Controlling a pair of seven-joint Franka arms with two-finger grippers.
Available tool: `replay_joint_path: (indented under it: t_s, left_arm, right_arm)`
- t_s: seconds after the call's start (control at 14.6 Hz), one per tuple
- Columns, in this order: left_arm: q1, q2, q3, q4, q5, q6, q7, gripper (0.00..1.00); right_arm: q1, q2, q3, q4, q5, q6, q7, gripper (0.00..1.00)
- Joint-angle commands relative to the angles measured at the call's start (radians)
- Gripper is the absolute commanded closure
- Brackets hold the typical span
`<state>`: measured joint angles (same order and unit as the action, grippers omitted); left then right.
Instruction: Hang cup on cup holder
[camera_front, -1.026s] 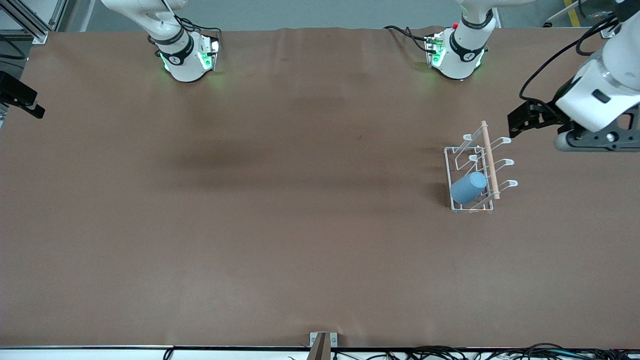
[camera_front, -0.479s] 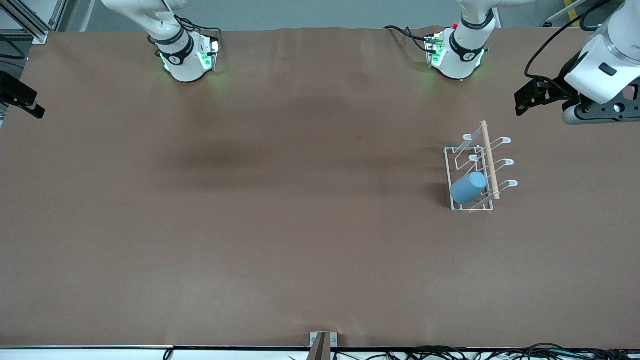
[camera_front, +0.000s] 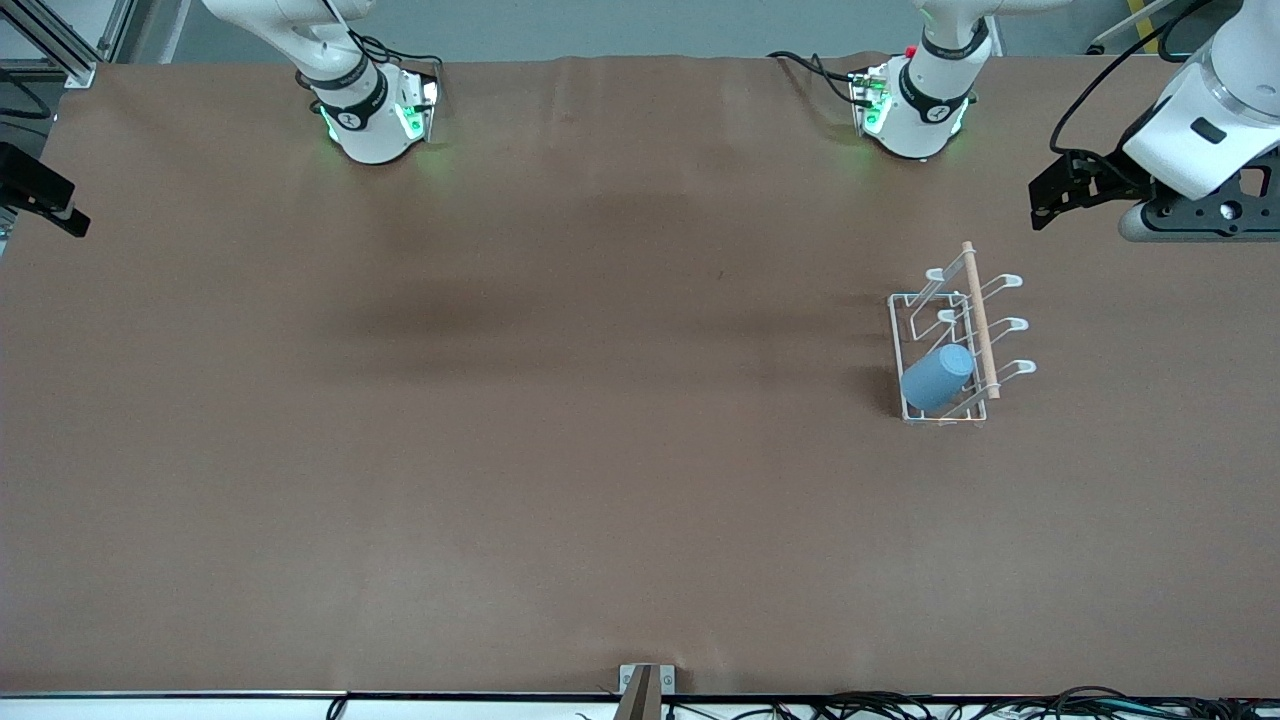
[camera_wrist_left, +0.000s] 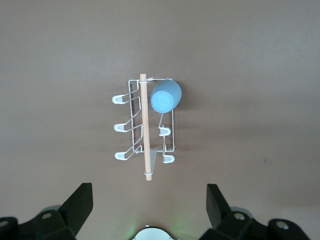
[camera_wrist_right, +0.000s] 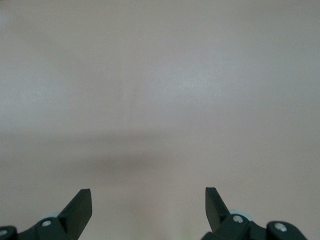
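The light blue cup (camera_front: 937, 376) hangs upside down and tilted on a prong of the white wire cup holder (camera_front: 910, 345), on the side toward the right arm, at the end nearest the front camera. The holder's wooden dowel (camera_front: 980, 320) runs along its top. In the left wrist view the cup (camera_wrist_left: 166, 96) and the holder (camera_wrist_left: 132, 125) lie well below the gripper. My left gripper (camera_wrist_left: 149, 200) is open and empty, raised over bare table at the left arm's end (camera_front: 1200, 212), apart from the holder. My right gripper (camera_wrist_right: 148, 200) is open and empty over bare table.
The brown table cover (camera_front: 560, 400) spreads flat around the holder. The two arm bases (camera_front: 375, 110) (camera_front: 915, 100) stand along the edge farthest from the front camera. Cables (camera_front: 950, 705) lie along the edge nearest it.
My left gripper has drawn away from the cup holder toward the arm bases' edge, then nearly stopped. The cup and holder have not moved.
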<state>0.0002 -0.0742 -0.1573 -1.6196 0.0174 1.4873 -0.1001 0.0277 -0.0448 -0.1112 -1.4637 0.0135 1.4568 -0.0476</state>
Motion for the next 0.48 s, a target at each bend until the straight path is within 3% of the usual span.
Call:
replay_joint_path:
  t_s: [0.0,0.41]
  left_arm:
    - [0.003,-0.036,0.005,-0.042,-0.002,0.022,0.022,0.00]
    - [0.001,-0.032,0.005,-0.034,-0.001,0.022,0.022,0.00]
  right_arm:
    - [-0.009,0.003,0.004,0.008,0.000,-0.010,-0.008,0.00]
    - [-0.015,0.003,0.002,0.000,0.000,-0.010,-0.008,0.00]
